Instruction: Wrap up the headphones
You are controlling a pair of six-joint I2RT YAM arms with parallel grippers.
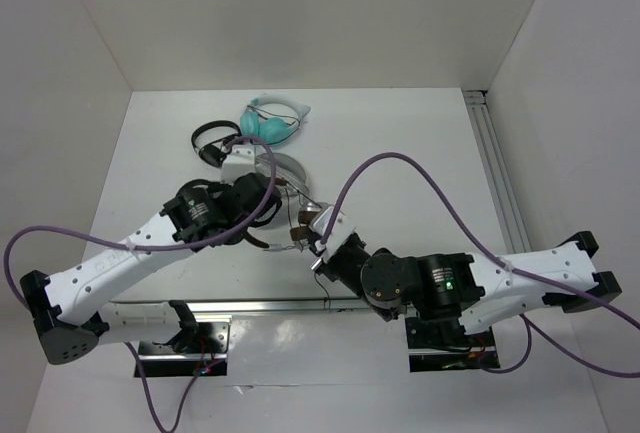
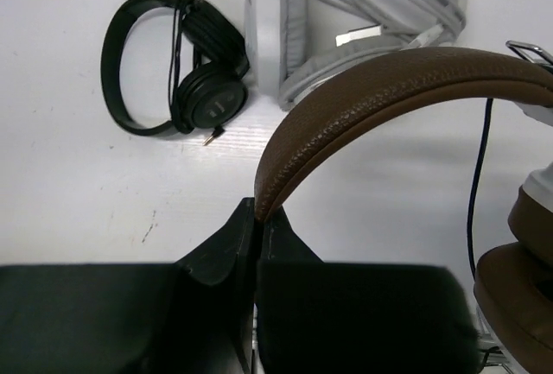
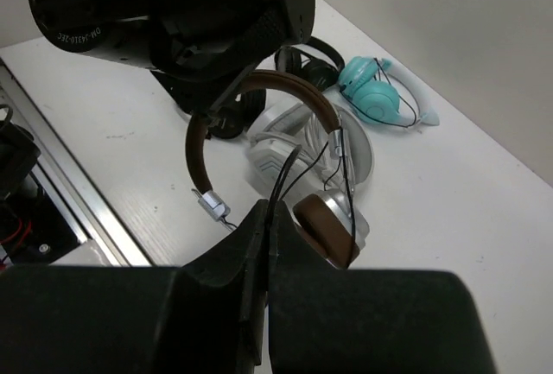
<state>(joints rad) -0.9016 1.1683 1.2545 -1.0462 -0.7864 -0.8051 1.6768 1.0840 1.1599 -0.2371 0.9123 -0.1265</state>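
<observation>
The headphones, with a brown headband (image 2: 389,89), brown ear pads (image 3: 321,223) and silver cups, are held above the table between the two arms (image 1: 298,218). My left gripper (image 2: 257,210) is shut on the headband; it also shows in the top view (image 1: 265,203). My right gripper (image 3: 270,210) is shut on a doubled run of the thin black cable (image 3: 289,167), just in front of the lower ear cup; it also shows in the top view (image 1: 315,243). More cable hangs beside the headband (image 2: 478,184).
A large light-grey pair (image 2: 346,11) lies right behind the held headphones. A black pair (image 2: 186,72) lies to its left and a teal pair (image 1: 270,121) near the back wall. An aluminium rail (image 1: 300,305) runs along the near edge. Walls enclose three sides.
</observation>
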